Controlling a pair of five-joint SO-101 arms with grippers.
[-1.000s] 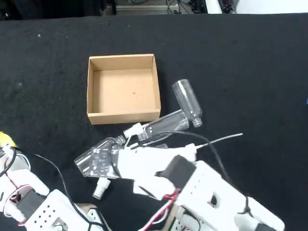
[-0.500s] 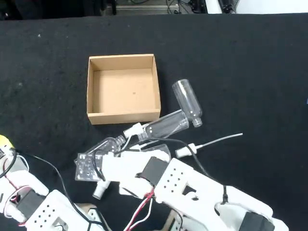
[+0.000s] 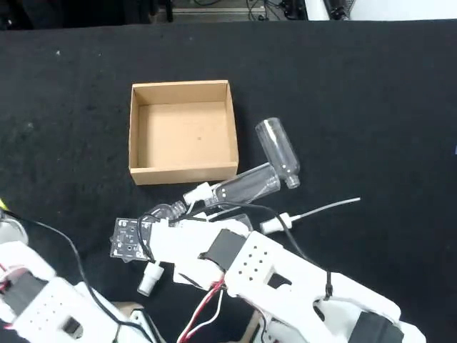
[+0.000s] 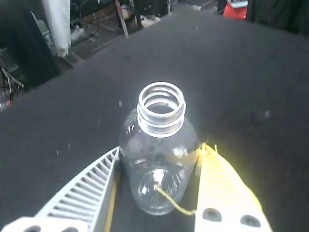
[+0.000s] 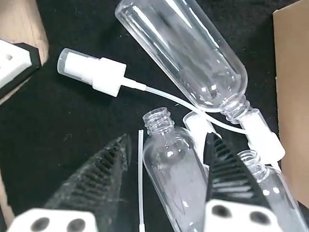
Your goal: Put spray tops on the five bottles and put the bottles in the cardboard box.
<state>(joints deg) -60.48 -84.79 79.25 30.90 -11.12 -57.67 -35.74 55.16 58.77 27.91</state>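
Black cloth covers the whole table (image 3: 371,93), and the cardboard box (image 3: 184,174) sits open-topped toward the far side. Just right of the box there's a clear plastic bottle (image 3: 278,152) lying down with no top on. Right next to it, an uncapped bottle (image 3: 248,184) lies on its side along the box's front corner, with a loose white sprayer against its neck. Another loose spray top (image 3: 275,225) with its long thin dip tube lies near the front, and a third spray top (image 3: 148,280) is down by the arms. The left gripper (image 4: 160,151) is clamped on an upright bottle (image 4: 161,121): see-through, rounded shoulders, threaded neck wide open, one ribbed grey finger and one yellow finger pressed against its sides. The right gripper (image 5: 169,140) is partly open, with its black ribbed fingers on either side of a small capless bottle (image 5: 174,166) lying on the cloth. I can't tell if they actually touch it. Another open-necked bottle (image 5: 270,191) lies just beside that one, and a stray clear tube (image 5: 141,179) lies along its other side.
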